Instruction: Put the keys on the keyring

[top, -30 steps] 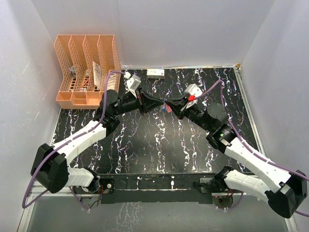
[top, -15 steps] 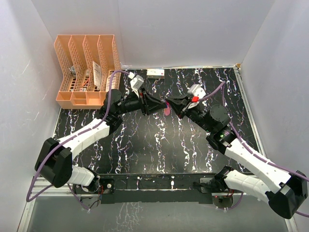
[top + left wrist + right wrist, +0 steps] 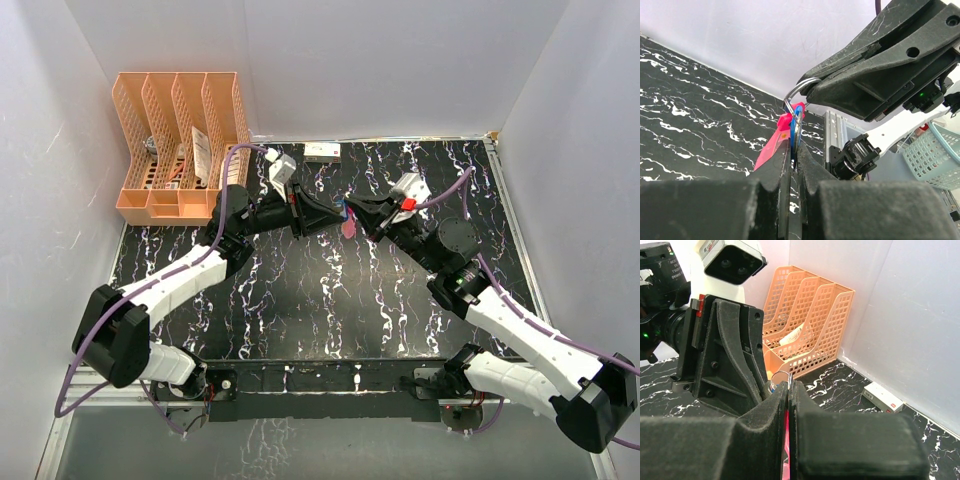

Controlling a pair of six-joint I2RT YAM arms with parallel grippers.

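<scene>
Both grippers meet in mid-air over the back of the table. In the left wrist view, the keyring's metal ring (image 3: 796, 93) is pinched by the right gripper's fingers (image 3: 850, 87). Its red strap (image 3: 771, 146) hangs down to the left. My left gripper (image 3: 794, 150) is shut on the blue-headed key (image 3: 795, 122), which lies against the ring. A silvery edge beside it may be the ring or the other key. My right gripper (image 3: 789, 385) is shut on the ring (image 3: 781, 376), with red strap showing between its jaws. From above, the strap (image 3: 347, 229) dangles below the left gripper (image 3: 333, 214) and right gripper (image 3: 353, 210).
An orange file rack (image 3: 180, 140) stands at the back left, also behind the left gripper in the right wrist view (image 3: 807, 325). A small white box (image 3: 321, 151) lies by the back wall. A pale blue basket (image 3: 935, 155) sits off the table. White walls close three sides.
The left gripper opened briefly and shut again on the blue key. The left arm shifted slightly toward the right gripper, and the strap now hangs a little lower between them.
</scene>
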